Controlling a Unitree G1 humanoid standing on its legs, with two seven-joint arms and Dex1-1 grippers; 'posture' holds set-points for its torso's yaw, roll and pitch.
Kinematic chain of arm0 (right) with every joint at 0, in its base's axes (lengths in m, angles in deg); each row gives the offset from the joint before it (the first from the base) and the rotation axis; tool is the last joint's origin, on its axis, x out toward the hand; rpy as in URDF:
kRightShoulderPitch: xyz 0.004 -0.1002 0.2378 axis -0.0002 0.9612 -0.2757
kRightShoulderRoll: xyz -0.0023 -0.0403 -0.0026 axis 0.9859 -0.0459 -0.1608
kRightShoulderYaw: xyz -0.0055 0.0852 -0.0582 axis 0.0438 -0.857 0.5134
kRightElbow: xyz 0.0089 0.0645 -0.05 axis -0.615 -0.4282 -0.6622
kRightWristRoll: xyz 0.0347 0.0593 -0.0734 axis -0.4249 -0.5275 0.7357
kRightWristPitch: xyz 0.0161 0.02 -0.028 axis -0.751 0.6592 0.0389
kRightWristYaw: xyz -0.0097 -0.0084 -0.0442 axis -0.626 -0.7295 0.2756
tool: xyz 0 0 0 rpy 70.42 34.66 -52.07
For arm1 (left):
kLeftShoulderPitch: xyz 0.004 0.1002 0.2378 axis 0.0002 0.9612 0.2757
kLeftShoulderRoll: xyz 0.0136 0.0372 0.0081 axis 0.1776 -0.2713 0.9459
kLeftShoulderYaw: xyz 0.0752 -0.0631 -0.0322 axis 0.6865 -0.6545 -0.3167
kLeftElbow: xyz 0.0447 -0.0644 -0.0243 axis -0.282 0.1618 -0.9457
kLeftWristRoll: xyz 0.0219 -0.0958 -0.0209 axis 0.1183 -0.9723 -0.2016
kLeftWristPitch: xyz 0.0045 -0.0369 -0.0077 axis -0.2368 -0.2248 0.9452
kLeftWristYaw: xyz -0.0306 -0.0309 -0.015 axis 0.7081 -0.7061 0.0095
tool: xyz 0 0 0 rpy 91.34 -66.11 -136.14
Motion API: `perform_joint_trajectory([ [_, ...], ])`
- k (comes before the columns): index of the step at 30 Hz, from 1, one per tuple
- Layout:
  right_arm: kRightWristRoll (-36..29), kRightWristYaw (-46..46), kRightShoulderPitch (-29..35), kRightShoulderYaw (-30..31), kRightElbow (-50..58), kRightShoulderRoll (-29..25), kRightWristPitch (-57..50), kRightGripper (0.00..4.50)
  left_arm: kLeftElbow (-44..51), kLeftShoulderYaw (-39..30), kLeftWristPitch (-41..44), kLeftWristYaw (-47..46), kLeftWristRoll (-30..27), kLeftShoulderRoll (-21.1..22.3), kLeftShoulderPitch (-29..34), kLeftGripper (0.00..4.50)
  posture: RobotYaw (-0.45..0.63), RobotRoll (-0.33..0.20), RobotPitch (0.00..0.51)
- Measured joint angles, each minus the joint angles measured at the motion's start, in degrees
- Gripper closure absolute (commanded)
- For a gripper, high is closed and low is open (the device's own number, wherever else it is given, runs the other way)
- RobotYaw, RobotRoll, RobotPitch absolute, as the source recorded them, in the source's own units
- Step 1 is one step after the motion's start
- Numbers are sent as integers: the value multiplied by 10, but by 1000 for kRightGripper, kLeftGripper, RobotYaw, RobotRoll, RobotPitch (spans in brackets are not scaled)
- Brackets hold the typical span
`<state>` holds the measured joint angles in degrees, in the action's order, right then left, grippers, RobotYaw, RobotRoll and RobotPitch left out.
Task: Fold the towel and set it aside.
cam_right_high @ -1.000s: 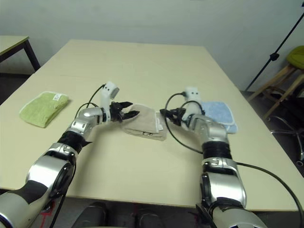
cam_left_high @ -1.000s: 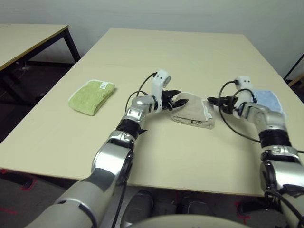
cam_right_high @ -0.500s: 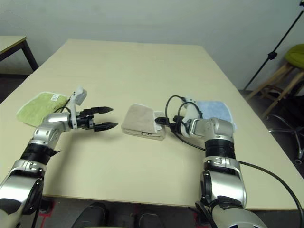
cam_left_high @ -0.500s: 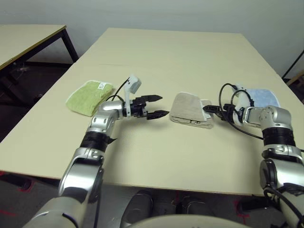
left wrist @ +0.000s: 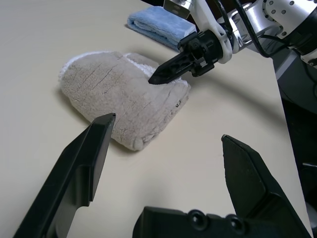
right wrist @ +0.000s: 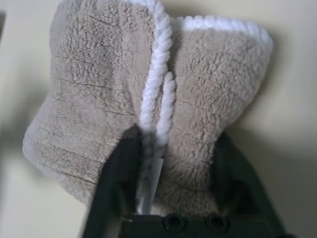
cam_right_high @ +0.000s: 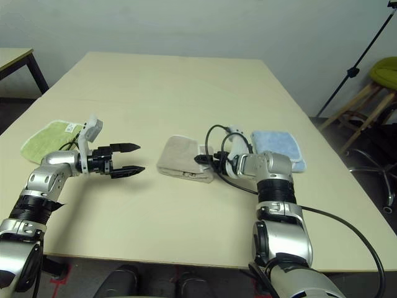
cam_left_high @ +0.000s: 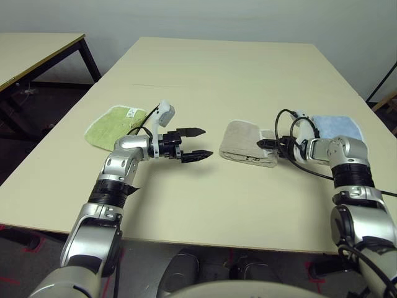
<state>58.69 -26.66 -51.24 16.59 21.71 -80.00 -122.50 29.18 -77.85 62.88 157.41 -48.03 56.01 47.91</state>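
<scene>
The towel (cam_left_high: 247, 141), beige with white edging, lies folded in a small bundle at mid-table. My right gripper (cam_left_high: 263, 144) sits at the towel's right end. In the right wrist view its two fingers (right wrist: 121, 163) stand apart on either side of the white-edged fold (right wrist: 158, 99), closing on it. My left gripper (cam_left_high: 206, 143) hovers open just above the table, a short way left of the towel and pointing at it. Nothing is between its fingers (left wrist: 94, 148).
A lime-green folded towel (cam_left_high: 118, 126) lies to the left, behind my left forearm. A light blue folded towel (cam_left_high: 338, 127) lies to the right, just beyond my right wrist. A second table (cam_left_high: 37, 49) stands far left, a stool (cam_right_high: 372, 93) far right.
My left gripper has let go of the towel and drawn back to the left, staying open. My right gripper has moved in onto the towel's right end and is closing on it.
</scene>
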Motion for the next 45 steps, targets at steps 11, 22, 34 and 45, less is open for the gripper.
perform_joint_trajectory([
  [11, -12, -47, -17, -74, -1, 8, 113, 4493, 0, 2, -5, -10, 0, -1, 1, 0, 123, 0, 13],
  [22, -17, -166, -69, -181, -29, -26, 339, 4493, -1, 9, -9, -12, 1, -3, 2, 0, 107, 0, 16],
  [34, -20, -344, -8, -246, -7, 15, 476, 4493, -2, 14, -13, -16, 1, -5, 1, 0, 105, 0, 19],
  [45, -48, -432, 60, -252, 101, 84, 466, 3858, 0, 19, -12, -20, 1, -4, 5, 0, 105, 0, 24],
])
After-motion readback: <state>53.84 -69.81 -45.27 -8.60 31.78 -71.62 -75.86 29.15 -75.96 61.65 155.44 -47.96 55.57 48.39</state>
